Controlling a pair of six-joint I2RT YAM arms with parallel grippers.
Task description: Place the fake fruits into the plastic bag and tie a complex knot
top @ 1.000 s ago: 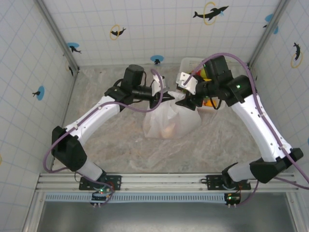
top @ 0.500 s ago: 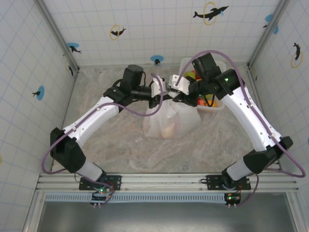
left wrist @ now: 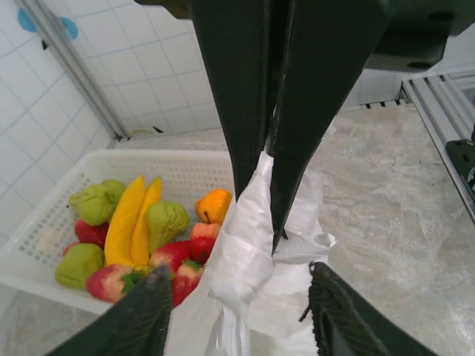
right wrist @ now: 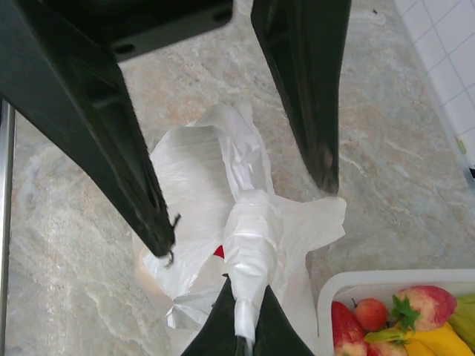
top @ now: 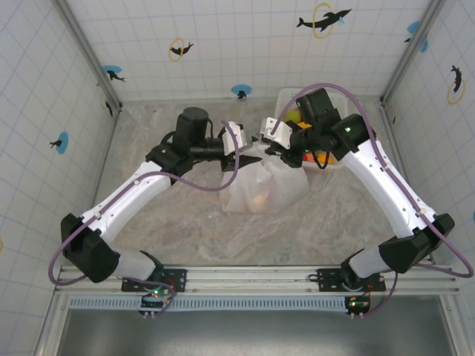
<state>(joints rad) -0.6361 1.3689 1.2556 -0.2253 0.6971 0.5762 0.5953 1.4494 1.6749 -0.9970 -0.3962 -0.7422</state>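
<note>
- Over the last second the right gripper [right wrist: 243,302] has swung in to the left from beside the basket and closed, while the left gripper [left wrist: 239,276], clamped before, has opened and drawn back slightly to the left
- The right gripper is now pinched tight on the twisted handle strand [right wrist: 249,222] at the top of the plastic bag [top: 260,189]
- The left gripper's fingers stand roughly half open, 1 on each side of that strand, with nothing in their hold
- The bag sits on the marbled table [top: 185,222] mid-scene between the 2 arms, its bunched top drawn up toward the far side; orange and red tints through the film suggest some fruit inside
- The white lattice basket [left wrist: 44,230], just right of the bag on the far side, still holds a banana [left wrist: 126,222], an orange [left wrist: 215,205], green pears [left wrist: 165,221] and strawberries [left wrist: 111,283]
- This reads as a handover of the strand during tying: the left gripper looks free to regrip, the knot seems unfinished, and not every fruit is bagged
</note>
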